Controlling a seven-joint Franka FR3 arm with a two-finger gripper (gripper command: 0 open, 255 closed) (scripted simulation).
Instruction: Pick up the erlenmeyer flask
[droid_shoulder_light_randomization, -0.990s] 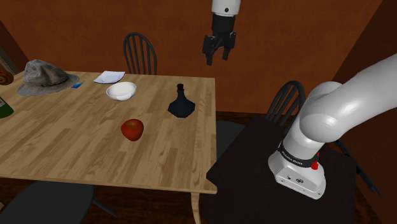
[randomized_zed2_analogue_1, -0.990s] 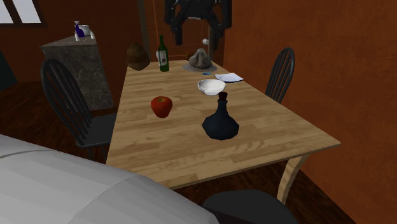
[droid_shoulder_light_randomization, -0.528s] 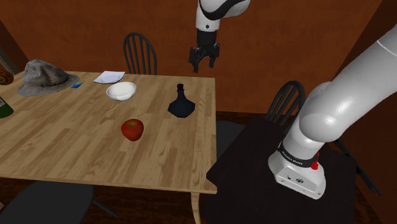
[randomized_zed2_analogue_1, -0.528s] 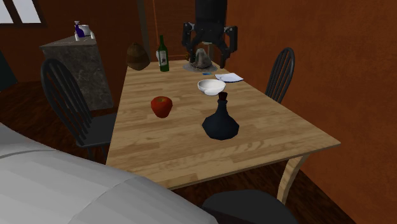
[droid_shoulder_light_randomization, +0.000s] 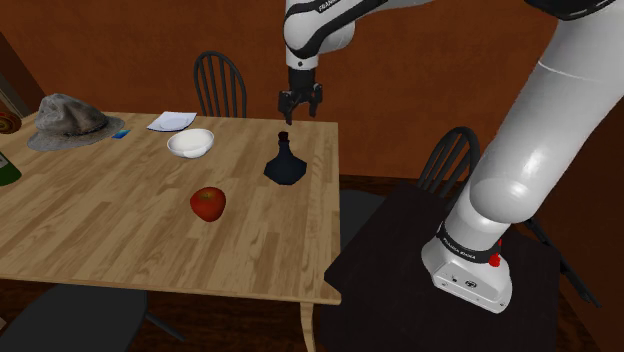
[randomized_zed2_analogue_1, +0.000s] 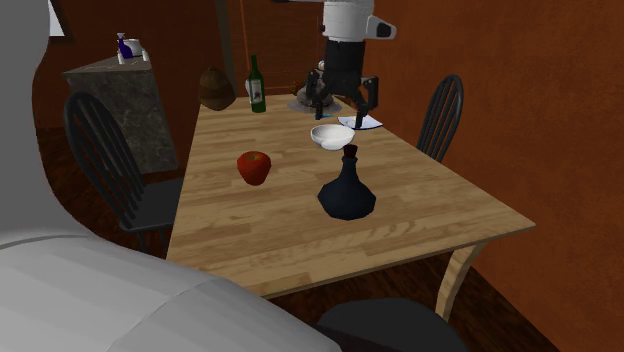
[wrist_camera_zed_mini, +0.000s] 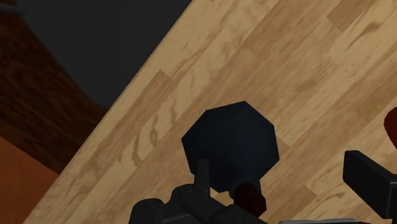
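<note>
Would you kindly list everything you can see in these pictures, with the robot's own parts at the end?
table: one, light wood, centre of the scene.
flask: one, dark blue-black, upright on the table, under the gripper.
apple: one, red, on the table.
bowl: one, white, on the table beyond the apple.
hat: one, grey, at the table's far end.
sheet of paper: one, white, behind the bowl.
bottle: one, green, near the hat.
chairs: three, dark, around the table.
stand: one, black, shoulder view's lower right.
arm: one, white.
gripper: one, black, open, above the flask, apart from it.
</note>
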